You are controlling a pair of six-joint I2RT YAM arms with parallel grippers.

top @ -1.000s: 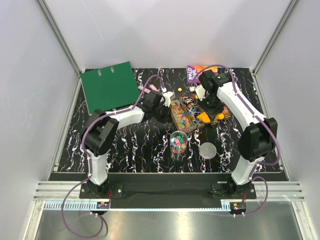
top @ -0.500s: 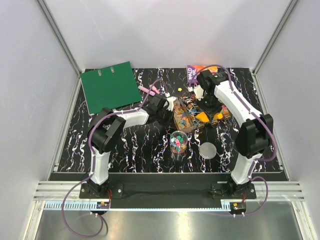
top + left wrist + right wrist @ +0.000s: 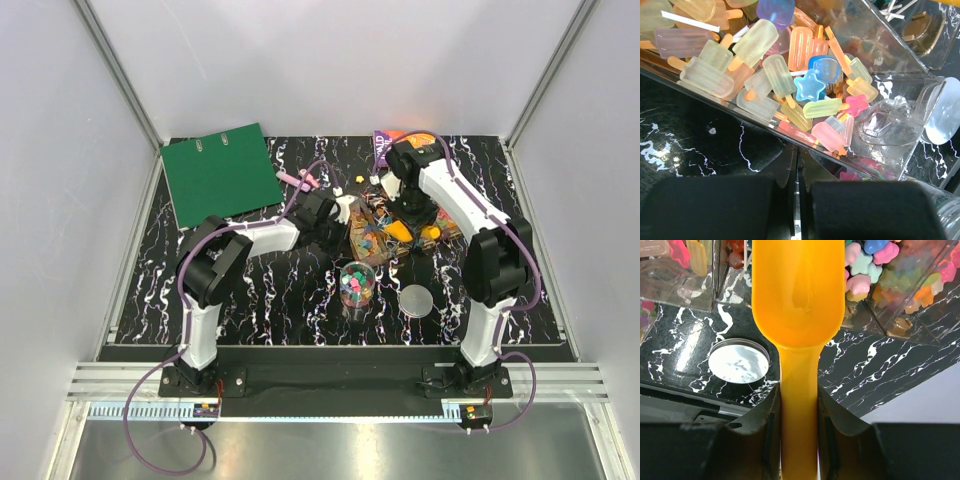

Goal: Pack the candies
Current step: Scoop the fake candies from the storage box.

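Note:
The candies [image 3: 368,238] fill a clear plastic box [image 3: 352,222] at mid-table; up close they are pastel ice-lolly and star shapes [image 3: 785,75]. My left gripper [image 3: 343,212] is shut, its fingertips [image 3: 790,160] up against the box's near edge [image 3: 740,107]. My right gripper [image 3: 406,214] is shut on the handle of a yellow scoop [image 3: 399,230] over the box's right side. The scoop [image 3: 799,295] bowl looks empty, with star candies [image 3: 865,262] just past it. More candies lie in a clear jar [image 3: 357,285] in front of the box.
The jar's round silver lid [image 3: 417,300] lies right of the jar, also seen as the lid [image 3: 738,362] below the scoop. A green binder [image 3: 220,172] lies back left, pink pens [image 3: 300,180] beside it, a purple book [image 3: 384,146] at the back.
My left gripper slid a little right to the box's edge. My right arm swung its elbow inward and drew the scoop slightly back and left.

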